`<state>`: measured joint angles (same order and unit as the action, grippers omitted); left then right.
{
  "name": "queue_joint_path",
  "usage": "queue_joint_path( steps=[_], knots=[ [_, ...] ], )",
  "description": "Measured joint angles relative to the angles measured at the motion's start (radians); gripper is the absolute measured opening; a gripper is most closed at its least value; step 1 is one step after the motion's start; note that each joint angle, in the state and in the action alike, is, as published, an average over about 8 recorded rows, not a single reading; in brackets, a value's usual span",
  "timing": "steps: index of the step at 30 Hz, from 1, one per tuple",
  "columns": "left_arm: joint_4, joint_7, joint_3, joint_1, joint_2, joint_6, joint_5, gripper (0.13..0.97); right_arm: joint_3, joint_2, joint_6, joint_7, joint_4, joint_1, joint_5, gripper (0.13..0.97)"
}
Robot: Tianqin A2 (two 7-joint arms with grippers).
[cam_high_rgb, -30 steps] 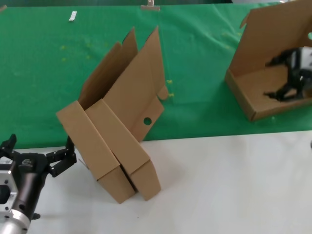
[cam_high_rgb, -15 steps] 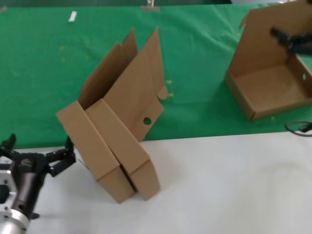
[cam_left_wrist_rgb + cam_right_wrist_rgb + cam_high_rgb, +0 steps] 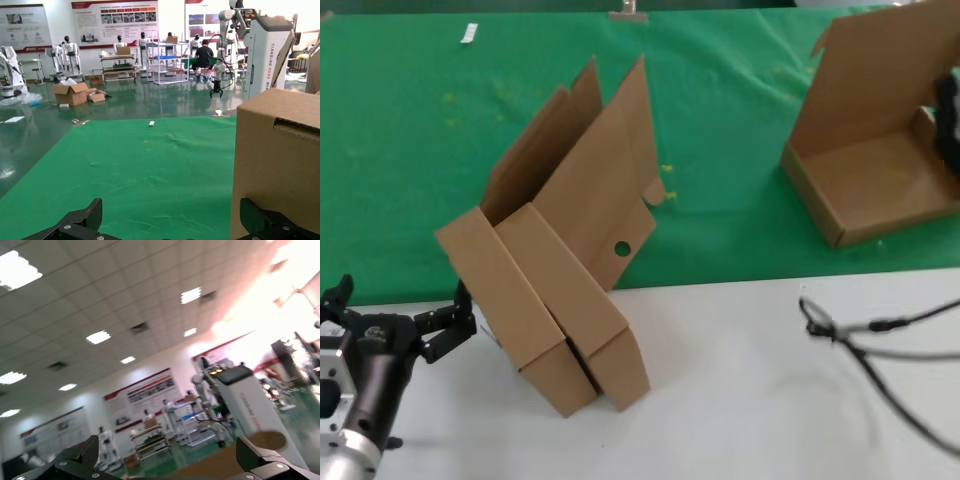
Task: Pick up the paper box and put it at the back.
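Three brown paper boxes show in the head view. One open paper box sits on the green cloth of the back at the far right, lid upright. My right gripper hovers blurred at that box's right side, near the picture's edge. Its wrist view looks up at the ceiling, and the right gripper is open and holds nothing. Two more boxes lean together across the cloth's front edge. My left gripper rests open beside them; its wrist view shows the left gripper with a box by one finger.
White tabletop runs along the front. A loose black cable hangs over its right part. A small white tag and a metal clip lie at the cloth's far edge.
My right gripper has come up out of the right-hand box and swung to the right edge. The box stayed on the cloth. A cable has swung in over the white table. The left arm is still.
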<state>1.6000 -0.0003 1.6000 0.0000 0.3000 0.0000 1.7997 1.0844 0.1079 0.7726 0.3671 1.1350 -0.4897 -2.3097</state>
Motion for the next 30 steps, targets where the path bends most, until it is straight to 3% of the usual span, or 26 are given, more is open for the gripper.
queue_joint_path(
  steps=[7, 30],
  knots=[
    [0.0, 0.0, 0.0, 0.0, 0.0, 0.0, 0.0, 0.966, 0.041, -0.06, -0.072, 0.021, 0.136, 0.139, -0.078, 0.954],
    [0.0, 0.0, 0.0, 0.0, 0.0, 0.0, 0.0, 0.966, 0.176, 0.013, -0.271, -0.092, 0.228, 0.237, 0.092, 0.966]
  ],
)
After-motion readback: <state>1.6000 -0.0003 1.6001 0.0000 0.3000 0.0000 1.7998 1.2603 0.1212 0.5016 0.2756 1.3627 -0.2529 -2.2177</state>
